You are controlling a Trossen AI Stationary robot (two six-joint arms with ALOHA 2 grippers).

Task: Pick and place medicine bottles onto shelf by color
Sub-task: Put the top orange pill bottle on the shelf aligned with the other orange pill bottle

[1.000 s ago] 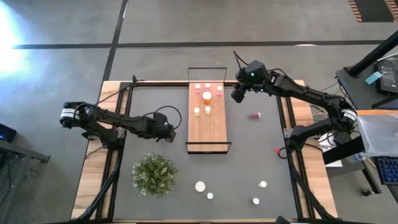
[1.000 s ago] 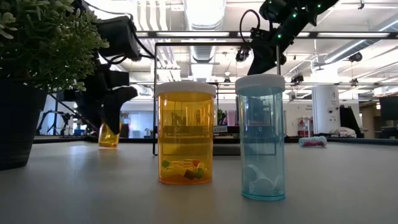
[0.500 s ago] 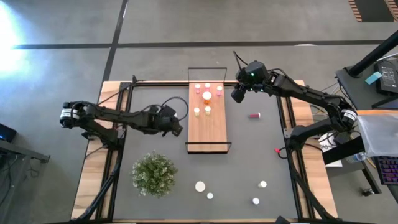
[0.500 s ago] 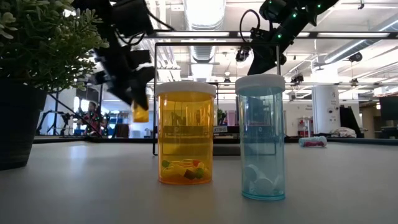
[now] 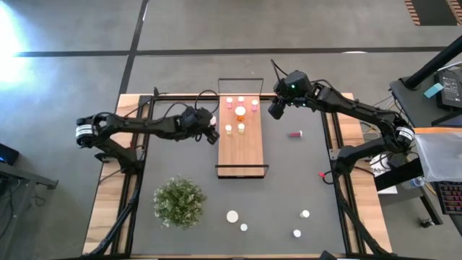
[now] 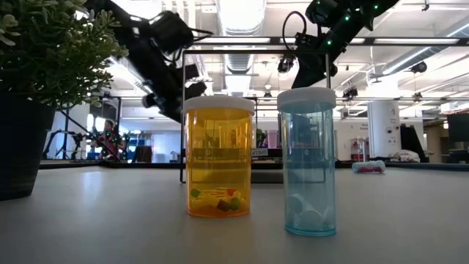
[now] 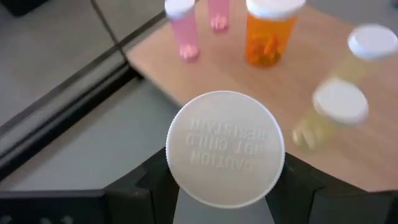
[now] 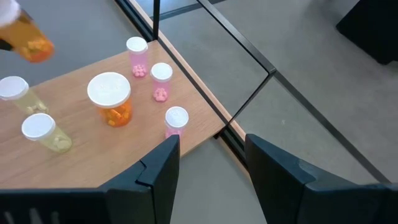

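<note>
Gripping an orange bottle (cap toward wrist), left fingers beside shelf; right's parted.

arms: showing dark jointed links | cables: looping black over both | right wrist: glowing green light | left base: wearing white band

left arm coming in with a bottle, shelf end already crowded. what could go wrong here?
1. The left gripper holds a white-capped bottle at the shelf's left edge; set down too early, it could tip off onto the mat.
2. Pale yellow bottles and an orange bottle stand close ahead, so the carried one may knock them over.
3. The right gripper hovers open by the shelf's far right corner; the arms could crowd each other.
</note>
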